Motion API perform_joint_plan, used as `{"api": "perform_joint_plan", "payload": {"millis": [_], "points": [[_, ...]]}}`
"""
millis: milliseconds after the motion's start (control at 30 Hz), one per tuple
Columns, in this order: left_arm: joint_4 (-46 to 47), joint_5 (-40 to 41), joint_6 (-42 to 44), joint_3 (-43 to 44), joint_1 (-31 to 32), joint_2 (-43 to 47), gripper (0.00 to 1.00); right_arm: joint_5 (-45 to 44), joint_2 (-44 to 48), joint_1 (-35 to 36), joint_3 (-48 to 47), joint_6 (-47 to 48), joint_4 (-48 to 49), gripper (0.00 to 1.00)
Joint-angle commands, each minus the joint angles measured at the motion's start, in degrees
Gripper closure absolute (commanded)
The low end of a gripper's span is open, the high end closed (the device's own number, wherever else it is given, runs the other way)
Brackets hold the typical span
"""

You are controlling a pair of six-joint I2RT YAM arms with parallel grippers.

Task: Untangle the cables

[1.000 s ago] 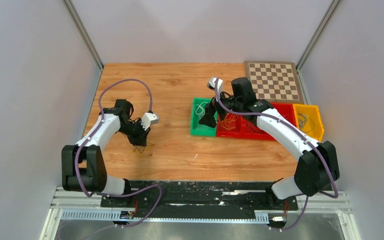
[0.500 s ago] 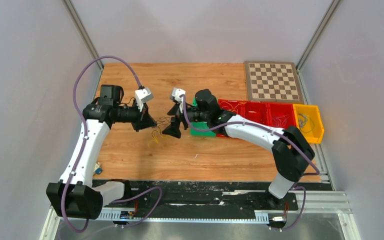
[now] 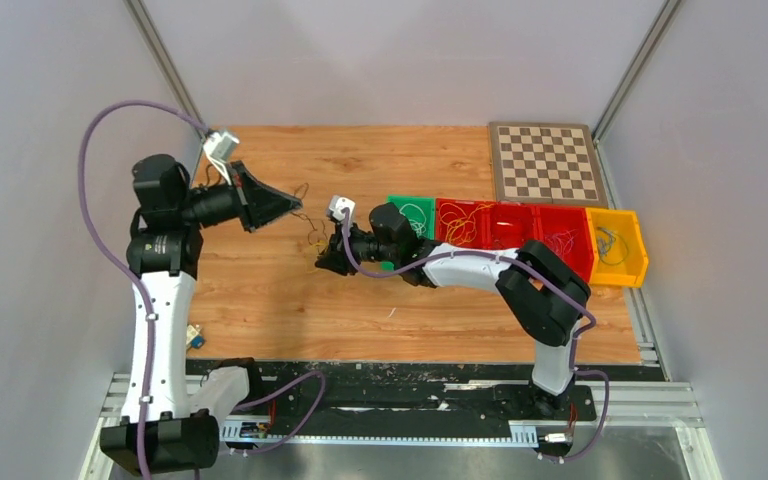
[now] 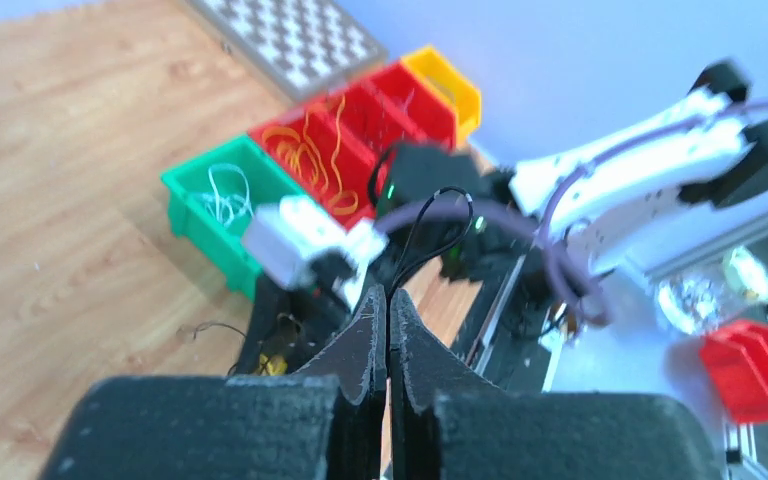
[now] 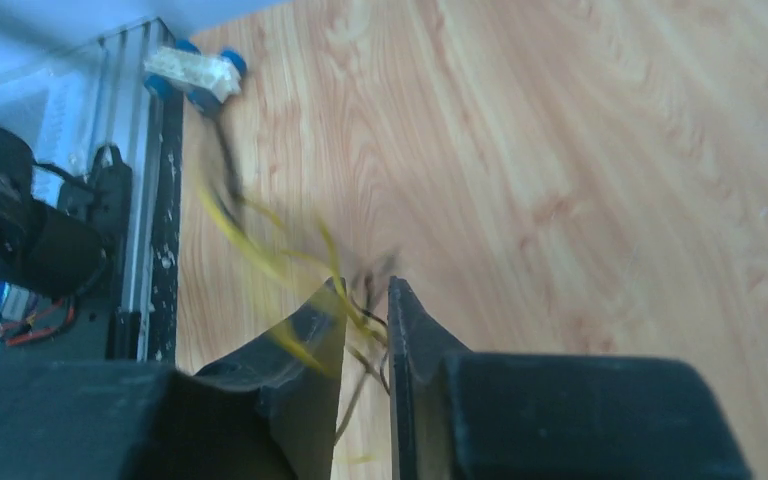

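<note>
Left edge: the table point(image 3: 260, 300) ends at the grey wall right beside the left arm, so you have little room on that side.
Left claw point(image 3: 288, 206): raised above the wood and pointing right, with its fingers pressed together on a dark loop of wire.
Open room: you have bare wood in front of both claws toward the arm bases, and more behind them toward the back wall.
Cables point(image 3: 312, 237): a small loose snarl of yellow and dark strands hangs between the two claws, left of the table's middle.
Long axis: the strands run on a slant from the left claw, far and left, down to the right claw, near and right.
Right claw point(image 3: 324, 264): low over the wood and pointing left, with its fingers almost together around loose yellow and dark strands.
Right side: a green bin point(image 3: 410, 199) sits just beside your right wrist, followed by red bins point(image 3: 520, 206) and a yellow bin point(image 3: 640, 245) at the table's right edge.
Far right corner: a chessboard point(image 3: 545, 160) lies behind the bins.
</note>
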State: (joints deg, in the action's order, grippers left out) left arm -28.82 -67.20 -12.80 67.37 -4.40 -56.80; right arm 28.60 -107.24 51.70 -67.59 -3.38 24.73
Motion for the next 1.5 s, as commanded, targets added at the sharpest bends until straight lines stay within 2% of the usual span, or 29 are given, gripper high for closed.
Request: {"api": "perform_joint_plan", "payload": {"millis": [0, 267, 433, 567, 600, 733, 800, 867, 933, 1033, 1167, 1300, 1467], "points": [[17.5, -6.3, -18.5, 7.4, -4.8, -0.3, 1.0, 0.4, -1.2, 0.6, 4.5, -1.8, 2.8, 0.79], [18.1, -4.8, -20.2, 12.6, -6.4, -1.9, 1.0, 2.9, 4.2, 0.6, 6.1, 3.0, -5.9, 0.52], [19.3, -3.4, -19.9, 15.0, -6.4, -2.9, 1.0, 4.4, 9.3, 0.2, 7.2, 6.6, -10.9, 0.54], [17.4, 0.0, -18.7, 15.7, -6.4, -3.0, 1.0, 4.1, 14.9, -0.8, 6.3, 7.7, -12.5, 0.5], [17.0, 0.8, -18.7, 15.5, -6.4, -2.9, 1.0, 4.1, 16.1, -1.0, 5.6, 7.7, -12.6, 0.47], [20.8, 1.1, -22.7, 11.6, -6.4, -2.0, 1.0, 3.9, 18.2, -1.0, 0.1, 7.0, -12.7, 0.13], [23.0, 0.9, -24.9, 9.5, -6.4, -1.5, 1.0, 2.8, 16.3, -1.0, -4.0, 5.8, -12.7, 0.06], [24.9, 0.6, -26.9, 8.1, -6.4, -1.1, 1.0, 2.2, 13.0, -1.0, -8.3, 4.8, -12.7, 0.04], [25.4, 0.8, -27.8, 7.6, -6.4, -0.9, 1.0, 2.6, 9.4, -1.0, -12.0, 3.8, -12.5, 0.07], [25.3, 1.4, -28.2, 7.5, -6.4, -0.4, 1.0, 5.1, 5.4, -0.7, -15.9, -0.9, -10.3, 0.19], [23.9, 2.9, -27.7, 7.3, -6.4, 0.3, 1.0, 5.8, 4.5, 0.6, -15.9, -1.8, -7.1, 0.36], [23.4, 4.1, -27.5, 6.3, -6.4, 0.9, 1.0, 3.8, 4.1, 0.8, -14.9, -2.2, -5.8, 0.65], [21.0, 5.4, -25.6, 5.9, -6.4, 1.4, 1.0, 2.4, 5.9, 0.7, -11.8, -0.9, -5.1, 0.91]]}}
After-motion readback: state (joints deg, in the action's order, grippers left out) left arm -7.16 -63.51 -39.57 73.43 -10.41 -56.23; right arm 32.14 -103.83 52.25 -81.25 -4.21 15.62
